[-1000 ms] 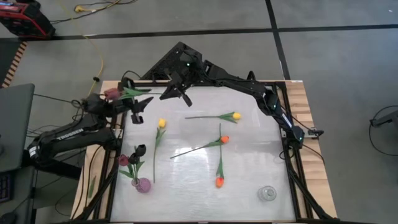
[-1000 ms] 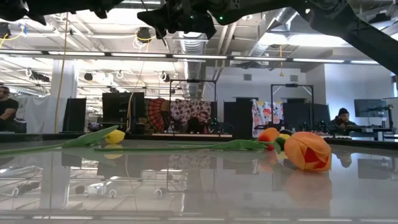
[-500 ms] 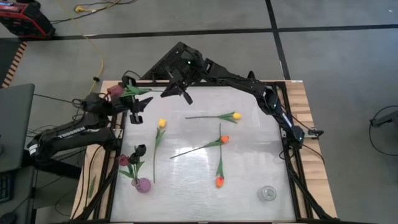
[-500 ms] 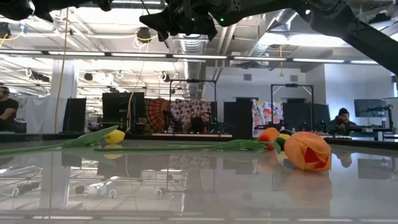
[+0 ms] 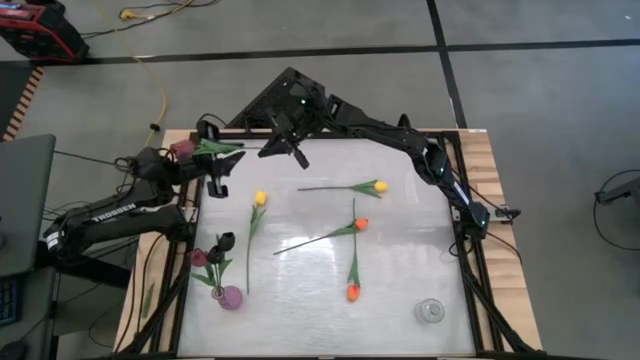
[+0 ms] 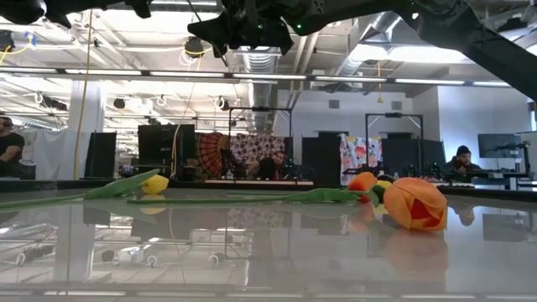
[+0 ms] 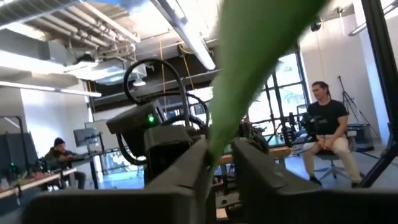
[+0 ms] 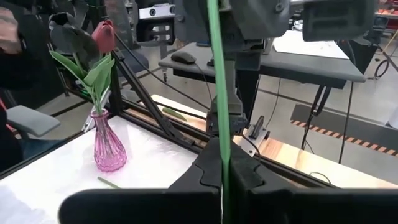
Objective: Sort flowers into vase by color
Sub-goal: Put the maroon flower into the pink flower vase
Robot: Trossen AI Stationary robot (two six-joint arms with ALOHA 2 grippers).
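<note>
Holding one maroon flower between us at the upper left of the high view, left tool still closing around its green stem and right tool clamped on it, we judge a handover toward the pink vase at lower left.

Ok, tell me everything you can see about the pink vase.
The pink vase is small and translucent, glass-like, with a ribbed round belly and a narrow flared neck. It stands upright on the white table top, near the lower left corner in the high view. It holds a maroon tulip and two near-black tulips with green leaves.
</note>
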